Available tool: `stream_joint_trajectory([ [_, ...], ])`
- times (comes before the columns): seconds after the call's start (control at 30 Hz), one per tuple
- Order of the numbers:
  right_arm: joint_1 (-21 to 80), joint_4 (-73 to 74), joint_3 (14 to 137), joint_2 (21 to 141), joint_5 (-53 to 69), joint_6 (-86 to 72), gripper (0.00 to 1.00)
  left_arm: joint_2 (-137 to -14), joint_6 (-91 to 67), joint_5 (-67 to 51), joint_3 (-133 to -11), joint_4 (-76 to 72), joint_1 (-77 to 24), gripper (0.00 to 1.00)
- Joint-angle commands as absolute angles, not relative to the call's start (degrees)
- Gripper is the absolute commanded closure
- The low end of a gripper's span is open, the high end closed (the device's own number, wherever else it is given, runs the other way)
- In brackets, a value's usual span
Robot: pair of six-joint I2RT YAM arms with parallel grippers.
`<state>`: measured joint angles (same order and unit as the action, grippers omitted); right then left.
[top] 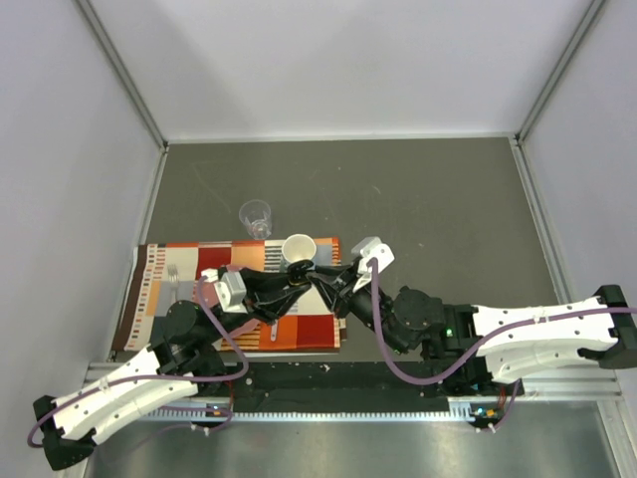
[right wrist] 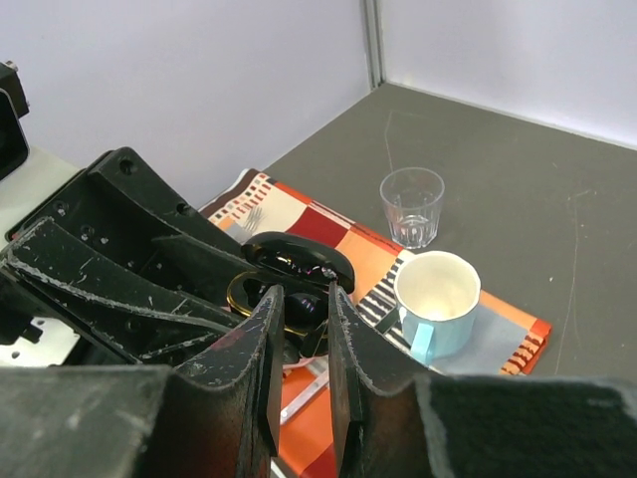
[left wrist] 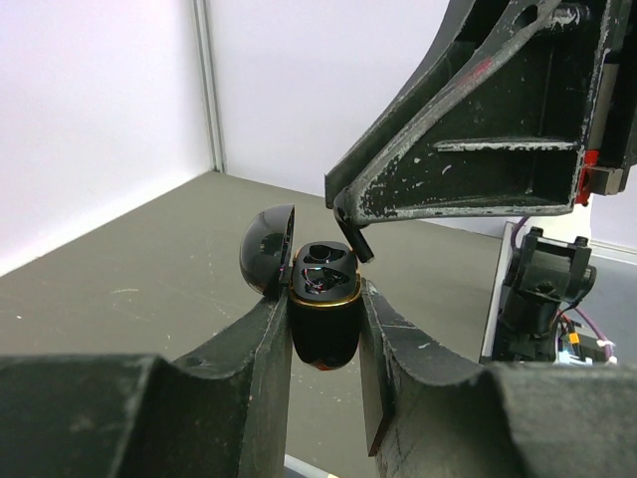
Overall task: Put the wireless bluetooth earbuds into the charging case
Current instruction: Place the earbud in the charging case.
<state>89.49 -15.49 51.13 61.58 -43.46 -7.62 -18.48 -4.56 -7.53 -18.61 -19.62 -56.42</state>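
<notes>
My left gripper [left wrist: 325,304] is shut on the charging case [left wrist: 324,334], a black oval shell with a gold rim. Its lid [left wrist: 267,251] hangs open to the left, and the dark sockets face up. Right above the case's rim, my right gripper [right wrist: 304,299] is shut on one of the tiny black earbuds [left wrist: 354,239], which pokes from its fingertips. In the right wrist view the earbud [right wrist: 306,311] sits between the narrow fingers, over the gold-rimmed case [right wrist: 239,295]. In the top view both grippers meet above the placemat, left gripper [top: 289,289], right gripper [top: 318,279].
A white mug [top: 299,249] with a light blue outside stands on the orange striped placemat [top: 164,274], just behind the grippers. A clear glass [top: 256,218] stands on the grey table beyond it. White walls close in the table at the back and sides.
</notes>
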Motion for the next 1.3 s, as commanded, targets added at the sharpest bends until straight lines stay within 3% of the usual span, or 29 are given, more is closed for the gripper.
stream_joint_trajectory([
  [0.0,90.1,-19.4,54.0,61.3,-44.3,-5.8,1.0,-18.3,-4.3,-9.3,-18.5,-22.7,-56.6,1.0],
  [1.27,90.2,-22.4,49.6,62.1,-45.8,2.0,1.0,-17.1,-8.1,-9.1,-18.4,-25.5,-56.6,1.0],
])
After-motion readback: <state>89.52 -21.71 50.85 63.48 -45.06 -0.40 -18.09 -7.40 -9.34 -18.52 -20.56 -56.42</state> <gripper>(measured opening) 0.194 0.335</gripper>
